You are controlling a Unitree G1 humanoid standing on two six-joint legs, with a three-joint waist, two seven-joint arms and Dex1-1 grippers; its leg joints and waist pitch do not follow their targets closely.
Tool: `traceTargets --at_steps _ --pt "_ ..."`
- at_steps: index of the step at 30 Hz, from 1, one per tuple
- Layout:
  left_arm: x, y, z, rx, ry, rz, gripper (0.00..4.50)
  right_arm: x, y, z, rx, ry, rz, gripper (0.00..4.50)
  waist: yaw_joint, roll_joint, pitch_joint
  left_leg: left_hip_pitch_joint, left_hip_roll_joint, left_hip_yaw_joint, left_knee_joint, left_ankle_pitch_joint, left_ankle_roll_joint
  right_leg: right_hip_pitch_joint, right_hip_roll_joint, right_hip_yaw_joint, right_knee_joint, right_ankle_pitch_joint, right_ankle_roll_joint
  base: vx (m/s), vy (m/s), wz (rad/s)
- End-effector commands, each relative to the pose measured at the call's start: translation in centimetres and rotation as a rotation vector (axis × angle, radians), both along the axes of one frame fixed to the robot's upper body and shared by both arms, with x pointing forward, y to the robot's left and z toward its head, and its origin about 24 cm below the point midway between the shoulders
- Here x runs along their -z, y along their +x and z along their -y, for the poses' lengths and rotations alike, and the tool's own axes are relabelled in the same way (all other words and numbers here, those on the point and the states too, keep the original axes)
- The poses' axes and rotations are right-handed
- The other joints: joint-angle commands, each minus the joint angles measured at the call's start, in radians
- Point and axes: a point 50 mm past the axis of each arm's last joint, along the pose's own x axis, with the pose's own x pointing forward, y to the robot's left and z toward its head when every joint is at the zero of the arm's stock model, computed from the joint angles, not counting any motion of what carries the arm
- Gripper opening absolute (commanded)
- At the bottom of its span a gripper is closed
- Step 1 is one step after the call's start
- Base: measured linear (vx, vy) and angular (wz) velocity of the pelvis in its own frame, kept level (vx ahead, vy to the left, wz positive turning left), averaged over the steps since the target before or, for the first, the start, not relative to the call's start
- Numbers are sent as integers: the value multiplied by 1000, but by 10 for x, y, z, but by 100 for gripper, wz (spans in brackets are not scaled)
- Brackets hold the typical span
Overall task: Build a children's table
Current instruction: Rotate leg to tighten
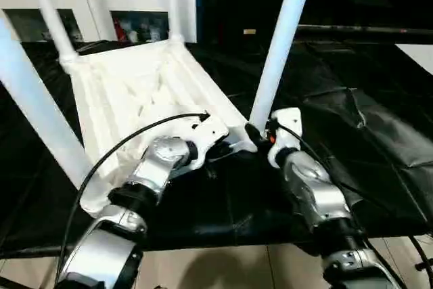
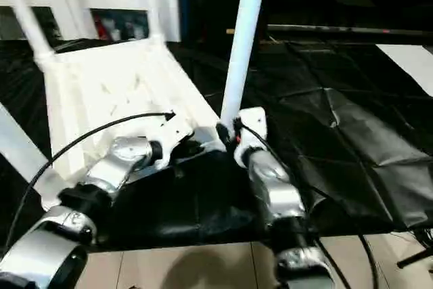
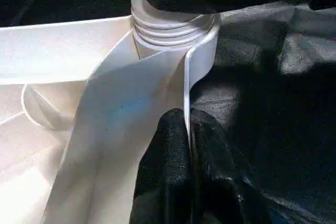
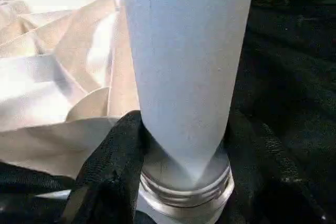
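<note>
Left eye view: the tabletop (image 1: 135,99) is seen lying upside down, ribbed underside up, on the black cloth (image 1: 352,147) of the work table; four legs are seen rising from its corners, the near right leg (image 1: 281,45) being the one in hand; the right gripper (image 4: 184,182) is clenched around the base of that leg, just above its threaded end, where several thread turns are exposed above the corner socket (image 3: 173,30); the left gripper (image 3: 186,150) is pinched on the thin side wall of the tabletop just beside that socket, so the top is judged to be steadied; the build is judged nearly finished, with this last leg to be screwed fully home and the table then to be turned upright; whether the other three legs are tight cannot be told; the cloth is creased and folded; white cabinets (image 1: 101,5) are seen behind, and a pale tiled floor (image 1: 223,269) below the near edge.
</note>
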Motion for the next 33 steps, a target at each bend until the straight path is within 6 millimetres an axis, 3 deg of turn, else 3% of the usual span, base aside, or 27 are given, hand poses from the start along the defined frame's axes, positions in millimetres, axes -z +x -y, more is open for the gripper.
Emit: traceTargets --at_steps 1,4,10,12,15,21,24,25,33 --pt "6 -8 20 58 -56 -24 0 3 -4 -24 -101 37 -27 196 4 -11 -54 9 30 -18 -64 -279 20 34 -46 32 -80 -244 -173 0 0 0" --pt "2 -8 12 85 -77 -20 0 -3 -6 -20 -175 84 11 266 4 -13 -52 8 30 -18 -64 -283 30 35 -47 31 -84 -272 -171 0 0 0" --pt "-1 -11 -1 161 -109 -41 0 -6 -13 -7 -362 25 32 307 7 -12 -51 7 33 -17 -63 -270 45 37 -46 30 -80 -244 -185 0 0 0" --pt "-1 -12 -4 169 -112 -49 0 -7 -16 -4 -403 14 31 307 8 -13 -51 7 34 -17 -63 -275 47 37 -47 30 -81 -254 -187 0 0 0" --pt "-4 -20 -21 282 -132 -94 0 -14 -25 17 -563 -12 21 307 9 -13 -49 7 37 -18 -64 -285 54 39 -47 31 -82 -274 -186 0 0 0" --pt "-4 -32 -40 385 -129 -174 0 -18 -31 30 -697 -77 -6 307 19 -9 -50 12 43 -16 -65 -279 44 31 -47 32 -75 -249 -210 0 0 0" --pt "-3 -32 -44 371 -129 -174 0 -17 -32 32 -720 -88 -14 307 25 -13 -50 14 43 -13 -64 -280 39 30 -47 32 -75 -242 -213 0 0 0" --pt "-2 -33 -46 372 -127 -176 0 -17 -33 31 -725 -84 -16 282 28 -13 -49 11 41 -14 -65 -281 36 32 -49 33 -75 -256 -206 0 0 0" --pt "-4 -33 -49 354 -133 -168 0 -16 -34 30 -760 -95 -30 226 26 -18 -50 10 40 -14 -63 -259 37 32 -49 32 -74 -257 -194 0 0 0"
